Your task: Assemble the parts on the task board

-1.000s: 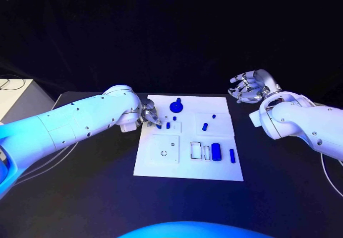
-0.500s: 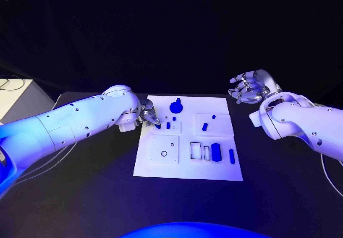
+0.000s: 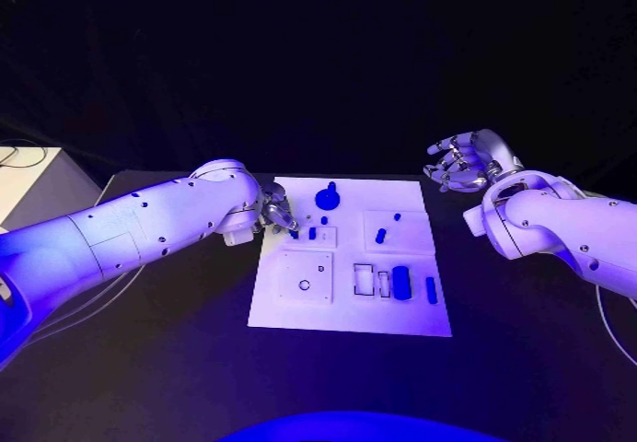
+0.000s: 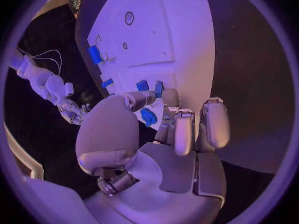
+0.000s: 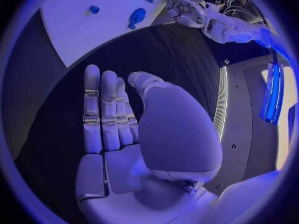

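Black tabletop (image 3: 159,350), dark all round. White task board (image 3: 348,318) lies flat at its middle, long side running away from the robot.

Left arm (image 3: 120,230) reaches in to the board's far left edge. Left robot hand (image 3: 275,210) sits at that edge, fingers curled down over the board; its wrist camera shows the fingertips (image 4: 171,97) close around small blue parts (image 4: 149,116) on the white surface. Cannot tell whether any part is actually pinched or only touched.

Right arm (image 3: 558,230) is bent beside the board's right edge. Right robot hand (image 3: 460,161) is raised off the tabletop beyond the board's far right corner, well apart from the parts. Its wrist camera shows the palm flat, fingers (image 5: 106,109) straight and side by side, thumb apart, nothing held.

Parts on the board, head camera:
- round-headed blue piece (image 3: 328,195) near the far edge, just beside the left robot hand
- tall blue block (image 3: 401,282) standing in the near right area, next to rectangular slots
- thin blue bar (image 3: 432,289) just right of that block
- short blue peg (image 3: 380,236) on the raised square plate at right
- small blue peg (image 3: 312,233) on the left plate, near the left fingertips
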Controlling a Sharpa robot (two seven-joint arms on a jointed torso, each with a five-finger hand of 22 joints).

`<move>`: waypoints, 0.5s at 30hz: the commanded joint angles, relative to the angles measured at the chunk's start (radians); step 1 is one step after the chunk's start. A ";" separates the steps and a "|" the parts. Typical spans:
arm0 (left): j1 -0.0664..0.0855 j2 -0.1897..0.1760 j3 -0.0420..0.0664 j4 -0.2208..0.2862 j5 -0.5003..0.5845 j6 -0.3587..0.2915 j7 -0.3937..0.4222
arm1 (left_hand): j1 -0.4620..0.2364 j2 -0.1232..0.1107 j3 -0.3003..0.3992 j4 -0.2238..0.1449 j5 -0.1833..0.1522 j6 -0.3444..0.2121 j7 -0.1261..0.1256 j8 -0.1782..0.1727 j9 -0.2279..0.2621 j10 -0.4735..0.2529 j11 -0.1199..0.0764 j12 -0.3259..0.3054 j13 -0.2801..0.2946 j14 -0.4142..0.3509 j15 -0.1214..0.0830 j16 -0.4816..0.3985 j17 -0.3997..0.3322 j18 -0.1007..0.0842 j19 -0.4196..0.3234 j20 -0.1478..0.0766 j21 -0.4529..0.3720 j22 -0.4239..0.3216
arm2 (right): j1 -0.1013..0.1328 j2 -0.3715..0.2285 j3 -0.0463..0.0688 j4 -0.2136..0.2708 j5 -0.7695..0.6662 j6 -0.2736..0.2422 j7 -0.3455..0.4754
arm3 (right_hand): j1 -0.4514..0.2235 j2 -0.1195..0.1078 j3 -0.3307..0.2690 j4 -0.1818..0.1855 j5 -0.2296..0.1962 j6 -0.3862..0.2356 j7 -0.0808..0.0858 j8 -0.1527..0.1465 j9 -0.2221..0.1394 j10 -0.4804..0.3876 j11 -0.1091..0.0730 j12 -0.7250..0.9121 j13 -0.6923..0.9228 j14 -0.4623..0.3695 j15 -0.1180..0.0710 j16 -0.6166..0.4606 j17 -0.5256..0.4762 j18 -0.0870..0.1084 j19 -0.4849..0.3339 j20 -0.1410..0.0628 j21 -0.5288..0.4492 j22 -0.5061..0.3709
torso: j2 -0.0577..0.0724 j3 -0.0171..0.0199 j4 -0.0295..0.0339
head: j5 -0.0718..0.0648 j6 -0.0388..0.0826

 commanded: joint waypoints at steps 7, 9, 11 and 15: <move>0.000 0.000 -0.002 0.005 -0.001 0.012 0.007 | 0.001 0.007 0.193 -0.198 0.005 0.014 -0.003 0.004 0.021 0.005 -0.003 0.002 0.000 0.080 -0.007 0.005 0.183 -0.015 0.008 0.000 0.006 0.012 | 0.000 0.000 0.000 0.000 -0.003 0.012 0.012 | -0.008 0.001 -0.003 -0.001 0.004 -0.001 0.002 0.006 0.001 0.006 -0.001 -0.007 -0.001 -0.005 0.003 -0.004 0.001 0.019 -0.004 0.000 -0.003 -0.001 | 0.000 0.0002 0.0003 | 0.000 0.000; 0.000 0.000 -0.002 0.005 -0.002 0.019 0.006 | 0.001 0.006 0.193 -0.199 0.005 0.014 -0.004 0.004 0.021 0.004 -0.003 0.001 -0.001 0.080 -0.007 0.005 0.183 -0.015 0.008 0.000 0.007 0.013 | 0.000 0.000 0.000 0.000 -0.003 0.013 0.011 | -0.010 0.002 -0.004 0.000 0.004 -0.001 0.002 0.006 0.001 0.007 -0.001 -0.008 -0.003 -0.005 0.003 -0.007 0.002 0.019 -0.004 0.000 -0.005 -0.003 | 0.000 0.0004 0.0003 | 0.001 0.000; 0.000 0.000 -0.003 0.005 -0.006 0.024 0.006 | 0.001 0.006 0.193 -0.199 0.005 0.014 -0.004 0.004 0.021 0.004 -0.003 0.001 -0.001 0.080 -0.007 0.005 0.183 -0.015 0.008 0.000 0.007 0.013 | 0.000 0.000 0.000 -0.001 -0.003 0.014 0.011 | -0.010 0.002 -0.004 0.000 0.004 -0.001 0.002 0.006 0.001 0.007 -0.001 -0.008 -0.003 -0.005 0.003 -0.007 0.002 0.019 -0.004 0.000 -0.005 -0.003 | 0.001 0.0001 0.0002 | 0.001 0.000; 0.000 0.000 -0.004 0.005 -0.022 0.032 0.005 | 0.001 0.006 0.193 -0.199 0.006 0.015 -0.004 0.004 0.021 0.005 -0.003 0.001 0.000 0.080 -0.007 0.005 0.183 -0.015 0.008 0.000 0.007 0.012 | 0.000 0.001 0.000 -0.001 -0.003 0.015 0.011 | -0.010 0.002 -0.004 0.000 0.004 -0.001 0.002 0.006 0.001 0.007 -0.001 -0.008 -0.003 -0.005 0.003 -0.007 0.002 0.019 -0.004 0.000 -0.005 -0.003 | 0.001 0.0001 0.0005 | 0.002 -0.001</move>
